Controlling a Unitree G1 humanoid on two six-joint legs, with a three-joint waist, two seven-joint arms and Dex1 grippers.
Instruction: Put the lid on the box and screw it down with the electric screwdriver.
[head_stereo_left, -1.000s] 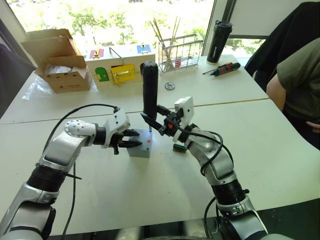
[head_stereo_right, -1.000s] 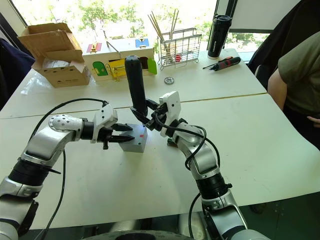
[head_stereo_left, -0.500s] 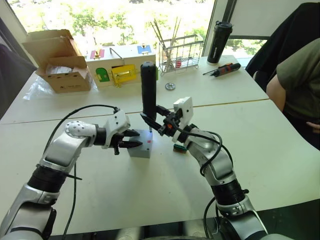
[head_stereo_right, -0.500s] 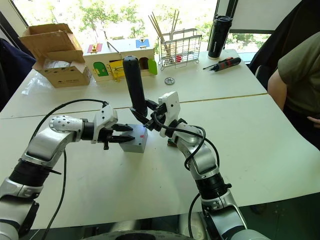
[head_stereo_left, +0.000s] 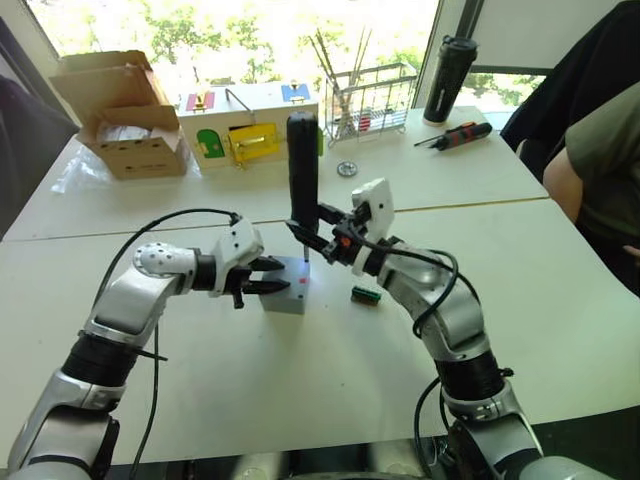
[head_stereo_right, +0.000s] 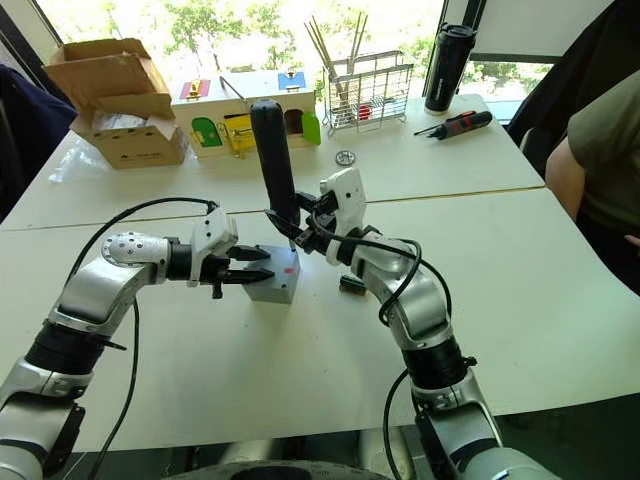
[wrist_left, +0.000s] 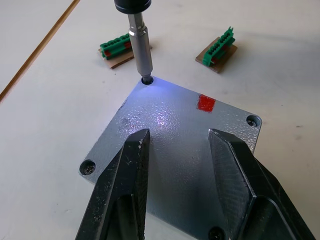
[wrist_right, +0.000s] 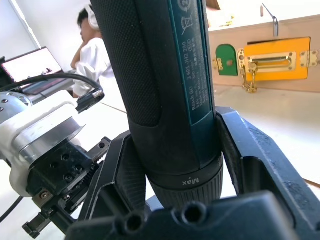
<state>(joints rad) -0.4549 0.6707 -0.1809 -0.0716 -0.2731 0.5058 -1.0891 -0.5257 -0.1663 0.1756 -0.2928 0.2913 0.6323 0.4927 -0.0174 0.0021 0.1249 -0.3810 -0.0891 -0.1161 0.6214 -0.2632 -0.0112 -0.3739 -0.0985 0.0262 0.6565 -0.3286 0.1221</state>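
The grey box (head_stereo_left: 289, 294) sits mid-table with the lid (wrist_left: 185, 150) lying flat on it, a red mark (wrist_left: 205, 102) on top. My right gripper (head_stereo_left: 318, 232) is shut on the electric screwdriver (head_stereo_left: 302, 170), which stands nearly upright. Its metal bit (wrist_left: 139, 47) is seated in a far corner screw hole of the lid. From the box's left side my left gripper (head_stereo_left: 268, 279) reaches over the lid, open. Its fingers (wrist_left: 127, 175) are spread just above the lid's near half, with nothing between them.
Two green terminal blocks (wrist_left: 117, 47) (wrist_left: 218, 47) lie on the table just to the right of the box. At the back stand a cardboard carton (head_stereo_left: 120, 115), a wooden box (head_stereo_left: 250, 125), a wire rack (head_stereo_left: 370, 90), a black bottle (head_stereo_left: 450, 78) and a hand screwdriver (head_stereo_left: 457, 135). A person (head_stereo_left: 600, 160) sits at the right.
The view has shifted slightly. My right forearm has lifted a little off the table. The screwdriver stays on the same corner, and the left gripper has not moved.
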